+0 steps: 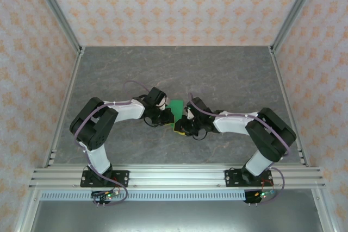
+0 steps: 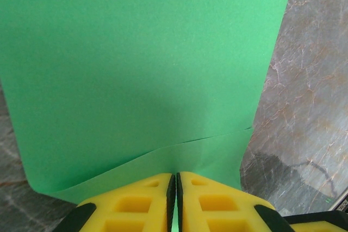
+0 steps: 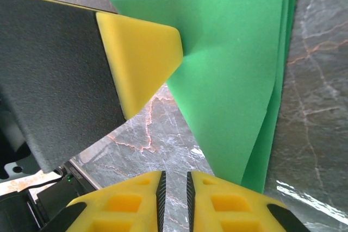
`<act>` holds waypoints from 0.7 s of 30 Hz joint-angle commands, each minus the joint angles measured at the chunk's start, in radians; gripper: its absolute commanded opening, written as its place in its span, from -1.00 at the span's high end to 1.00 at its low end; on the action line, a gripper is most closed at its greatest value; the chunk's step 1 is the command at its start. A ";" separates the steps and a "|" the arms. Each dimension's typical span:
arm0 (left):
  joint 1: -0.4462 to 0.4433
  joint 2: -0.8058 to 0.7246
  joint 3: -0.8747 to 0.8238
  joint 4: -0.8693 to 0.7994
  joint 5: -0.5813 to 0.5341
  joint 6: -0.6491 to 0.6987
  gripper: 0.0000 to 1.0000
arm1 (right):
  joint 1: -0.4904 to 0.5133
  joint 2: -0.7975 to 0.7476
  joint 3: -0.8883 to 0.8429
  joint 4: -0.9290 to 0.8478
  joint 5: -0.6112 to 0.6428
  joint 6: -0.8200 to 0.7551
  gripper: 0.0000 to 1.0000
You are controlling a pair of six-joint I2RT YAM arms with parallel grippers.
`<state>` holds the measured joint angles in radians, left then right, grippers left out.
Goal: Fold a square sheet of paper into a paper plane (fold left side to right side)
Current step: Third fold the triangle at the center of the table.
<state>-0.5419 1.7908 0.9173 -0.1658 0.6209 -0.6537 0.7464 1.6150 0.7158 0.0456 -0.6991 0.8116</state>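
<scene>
Both arms bent inward, meeting at mid-worktop (image 1: 217, 74). Grey marbled surface; patterned walls (image 1: 174, 4) on three sides; aluminium rail (image 1: 174, 177) along the near edge, arm bases bolted to it.

Paper (image 1: 175, 106): bright green, a small patch between the two wrists in the top view, just far of where the tips meet.

Left end effector (image 1: 165, 117): reaches in from the left. Its wrist view has the yellow jaws pressed nearly together (image 2: 175, 199), with only a thin sliver of green in the slit, so it is pinching the paper (image 2: 141, 63) at the near edge. The sheet spreads away from the jaws and covers most of that view. One layer edge runs slantwise across it just beyond the fingertips, so it is folded. Bare worktop (image 2: 310, 107) shows to the right.

Right end effector (image 1: 181, 126): comes in from the right. In its wrist view the jaws stand a narrow gap apart (image 3: 174, 199), and marble shows through the gap. Nothing seen between them. The paper (image 3: 228, 69) hangs beyond, tapering to a point that ends just by the right-hand finger; contact cannot be told. Stacked layer edges show along its right side. The left arm's yellow finger (image 3: 141, 52) bites the sheet at the upper left, and the paper puckers there. Worktop (image 3: 321, 107) lies beneath.
</scene>
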 commanded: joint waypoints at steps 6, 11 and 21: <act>-0.003 -0.004 -0.010 -0.061 -0.058 0.026 0.72 | 0.013 0.025 0.018 -0.034 0.036 -0.002 0.59; -0.002 -0.007 -0.007 -0.069 -0.059 0.028 0.72 | 0.013 0.021 0.013 -0.036 0.058 0.007 0.59; -0.002 -0.005 -0.007 -0.070 -0.061 0.029 0.72 | 0.015 0.033 0.005 -0.040 0.043 0.018 0.59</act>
<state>-0.5419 1.7905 0.9173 -0.1665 0.6205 -0.6464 0.7525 1.6291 0.7158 0.0299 -0.6697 0.8162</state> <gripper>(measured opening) 0.141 0.205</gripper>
